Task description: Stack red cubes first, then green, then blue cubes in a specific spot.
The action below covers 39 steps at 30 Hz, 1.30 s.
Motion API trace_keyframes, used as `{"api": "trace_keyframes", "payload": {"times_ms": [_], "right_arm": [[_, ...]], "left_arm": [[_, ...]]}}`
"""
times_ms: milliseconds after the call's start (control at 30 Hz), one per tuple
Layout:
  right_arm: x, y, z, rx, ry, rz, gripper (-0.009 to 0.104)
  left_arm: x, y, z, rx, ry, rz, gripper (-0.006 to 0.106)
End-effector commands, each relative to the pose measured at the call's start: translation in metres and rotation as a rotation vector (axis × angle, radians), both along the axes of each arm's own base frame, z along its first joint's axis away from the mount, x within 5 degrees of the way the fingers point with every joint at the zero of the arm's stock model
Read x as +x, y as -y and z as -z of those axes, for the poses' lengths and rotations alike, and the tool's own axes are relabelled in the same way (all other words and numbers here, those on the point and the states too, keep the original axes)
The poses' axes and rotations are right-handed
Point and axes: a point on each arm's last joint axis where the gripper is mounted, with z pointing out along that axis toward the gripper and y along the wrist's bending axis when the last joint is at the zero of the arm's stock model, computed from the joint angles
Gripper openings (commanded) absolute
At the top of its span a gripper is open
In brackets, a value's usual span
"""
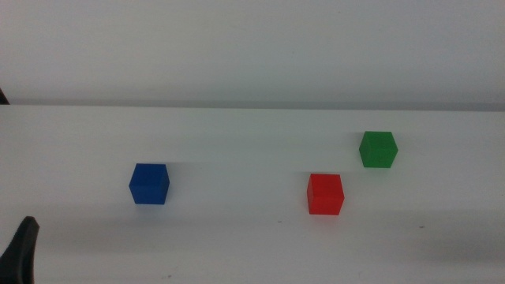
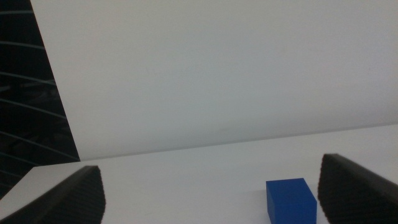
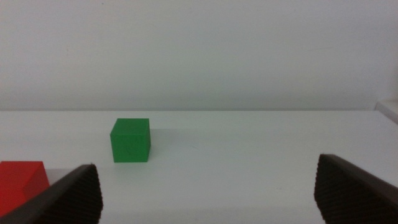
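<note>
With nothing stacked yet, the right gripper (image 3: 208, 190), fingers spread wide, should be up clear of the red cube (image 1: 325, 194), green cube (image 1: 378, 149) just behind, blue cube (image 1: 149, 184) well apart toward the left gripper (image 2: 211, 193), likewise spread.

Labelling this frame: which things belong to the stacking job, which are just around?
Job:
red cube
green cube
blue cube
All three apart on the table, none stacked.

Just around:
nothing but the left gripper, waiting at the near left edge, open.
</note>
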Motion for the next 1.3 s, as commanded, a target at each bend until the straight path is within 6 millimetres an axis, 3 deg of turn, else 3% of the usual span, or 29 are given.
{"api": "trace_keyframes", "payload": {"times_ms": [0,333,367,500,567,700,833,967,1267], "right_arm": [[-0.001,0.0,0.012,0.016,0.009,0.006,0.091],[-0.001,0.0,0.011,0.051,0.013,0.012,0.091],[0.004,0.0,-0.01,0.063,-0.026,0.013,0.091],[0.022,0.002,-0.049,0.104,-0.166,0.028,0.091],[0.038,0.003,-0.07,0.214,-0.281,0.062,0.091],[0.07,0.007,-0.102,0.338,-0.636,0.182,0.091],[0.111,0.01,-0.123,0.379,-0.852,0.286,0.091],[0.15,-0.008,-0.122,0.317,-0.971,0.295,0.091],[0.225,-0.095,-0.114,0.195,-1.063,0.088,0.091]], "left_arm": [[-0.001,0.0,0.011,-0.016,0.003,-0.001,0.091],[-0.001,0.0,0.011,-0.016,0.003,-0.001,0.091],[-0.001,0.0,0.011,-0.016,0.003,-0.001,0.091],[-0.001,0.0,0.011,-0.016,0.003,-0.001,0.091],[-0.001,0.0,0.011,-0.016,0.003,-0.001,0.091],[-0.001,0.0,0.011,-0.016,0.003,-0.001,0.091],[-0.001,0.0,0.011,-0.016,0.003,-0.001,0.091],[-0.001,0.0,0.011,-0.016,0.003,-0.001,0.091],[-0.001,0.0,0.011,-0.016,0.003,-0.001,0.091]]}}
